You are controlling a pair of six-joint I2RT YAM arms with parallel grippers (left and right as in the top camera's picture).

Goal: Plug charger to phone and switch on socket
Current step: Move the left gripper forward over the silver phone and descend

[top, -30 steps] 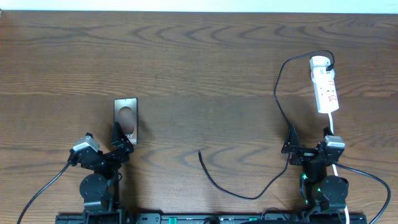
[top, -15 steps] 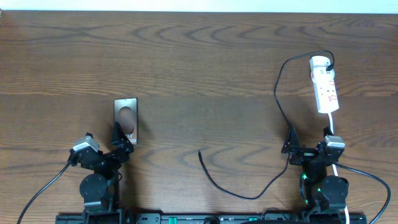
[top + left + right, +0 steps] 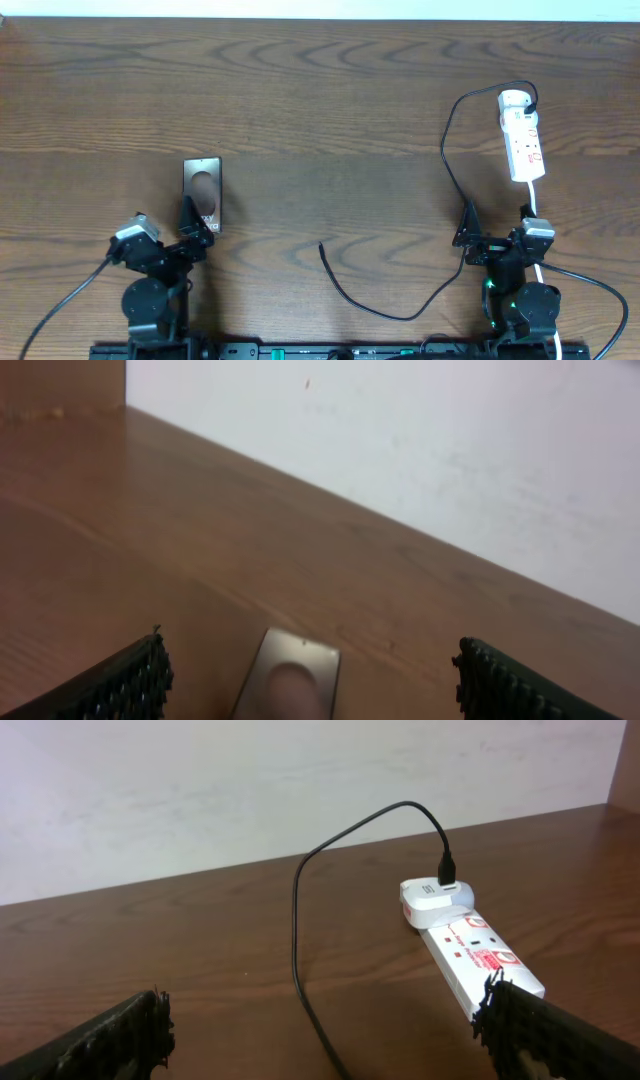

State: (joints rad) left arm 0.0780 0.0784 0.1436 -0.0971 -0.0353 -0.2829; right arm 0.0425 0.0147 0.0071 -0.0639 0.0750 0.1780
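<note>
Slightly shifted, the left gripper gapes empty just short of the phone, seemingly lined up to steady it. Midway, the charger lies with its loose tip unplugged. Facing the far socket, the right gripper spreads wide, empty too.

Socket white, red marks — charger black — phone dark, glossy brownish; table brown woodgrain.
</note>
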